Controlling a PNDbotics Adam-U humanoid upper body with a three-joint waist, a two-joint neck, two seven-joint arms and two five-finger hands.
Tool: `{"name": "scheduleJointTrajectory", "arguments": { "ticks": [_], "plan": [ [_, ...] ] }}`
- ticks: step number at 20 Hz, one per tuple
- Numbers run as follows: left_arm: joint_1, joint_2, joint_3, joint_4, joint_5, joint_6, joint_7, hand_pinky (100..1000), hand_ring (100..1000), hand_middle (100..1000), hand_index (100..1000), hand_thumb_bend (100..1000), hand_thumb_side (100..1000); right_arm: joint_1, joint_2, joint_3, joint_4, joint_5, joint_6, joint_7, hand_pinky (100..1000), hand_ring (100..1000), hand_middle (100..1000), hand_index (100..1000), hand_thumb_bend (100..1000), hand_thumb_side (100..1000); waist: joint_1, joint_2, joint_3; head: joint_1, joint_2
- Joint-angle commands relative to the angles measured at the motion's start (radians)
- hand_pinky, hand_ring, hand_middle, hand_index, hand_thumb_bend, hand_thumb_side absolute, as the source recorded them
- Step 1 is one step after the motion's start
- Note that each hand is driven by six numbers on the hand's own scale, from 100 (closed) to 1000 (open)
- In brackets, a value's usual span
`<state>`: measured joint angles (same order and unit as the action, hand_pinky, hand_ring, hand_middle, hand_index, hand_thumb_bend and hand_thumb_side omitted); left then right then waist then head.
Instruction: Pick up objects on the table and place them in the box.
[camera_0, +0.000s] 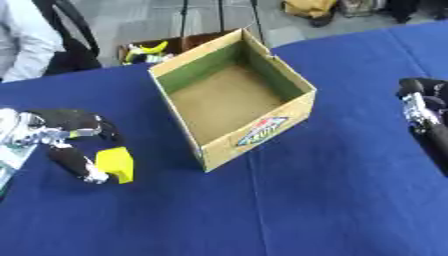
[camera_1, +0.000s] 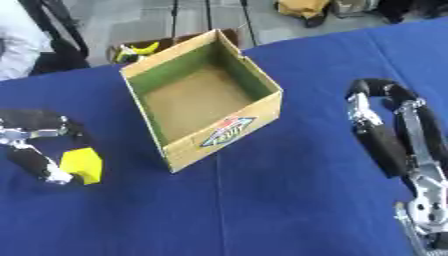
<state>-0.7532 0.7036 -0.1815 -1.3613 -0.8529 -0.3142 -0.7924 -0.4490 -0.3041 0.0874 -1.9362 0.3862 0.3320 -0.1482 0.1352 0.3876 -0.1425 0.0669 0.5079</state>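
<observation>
An open cardboard box (camera_0: 262, 131) with green inner walls stands tilted in the middle of the blue table (camera_0: 289, 210), and nothing shows inside it. Left of the box lies a yellow block (camera_0: 116, 164). My left hand (camera_0: 63, 131) reaches in from the left with its fingers curled over the block's top. Its thumb tip touches the block's left side. At the right edge my right hand (camera_1: 383, 135) rests well away from the box, fingers relaxed and pointing up, holding nothing.
Beyond the table's far edge sits a second cardboard box (camera_0: 147, 51) with yellow things in it. A white and green part of my left arm shows at the left edge. A person's sleeve shows at the top left.
</observation>
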Motion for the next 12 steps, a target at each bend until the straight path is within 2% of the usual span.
{"name": "scheduleJointTrajectory", "arguments": {
  "ticks": [1, 10, 12],
  "plan": [
    [-0.013, 0.022, 0.003, -0.021, -0.023, -0.106, -0.077, 614, 736, 698, 799, 571, 645, -0.011, -0.011, -0.001, -0.011, -0.002, 0.000, -0.002, 933, 1000, 664, 793, 100, 839, -0.005, -0.019, 0.001, -0.003, -0.013],
    [-0.011, 0.014, -0.013, -0.010, -0.031, -0.120, -0.082, 539, 664, 629, 771, 522, 661, -0.011, -0.012, -0.003, -0.010, -0.002, 0.001, -0.003, 934, 1000, 665, 793, 100, 840, -0.005, -0.018, -0.001, -0.001, -0.016],
    [-0.012, 0.013, -0.013, -0.010, -0.032, -0.120, -0.083, 518, 642, 614, 754, 471, 667, -0.011, -0.012, -0.003, -0.010, -0.001, 0.002, -0.003, 934, 1000, 665, 793, 100, 840, -0.005, -0.018, -0.001, -0.001, -0.017]
  ]
}}
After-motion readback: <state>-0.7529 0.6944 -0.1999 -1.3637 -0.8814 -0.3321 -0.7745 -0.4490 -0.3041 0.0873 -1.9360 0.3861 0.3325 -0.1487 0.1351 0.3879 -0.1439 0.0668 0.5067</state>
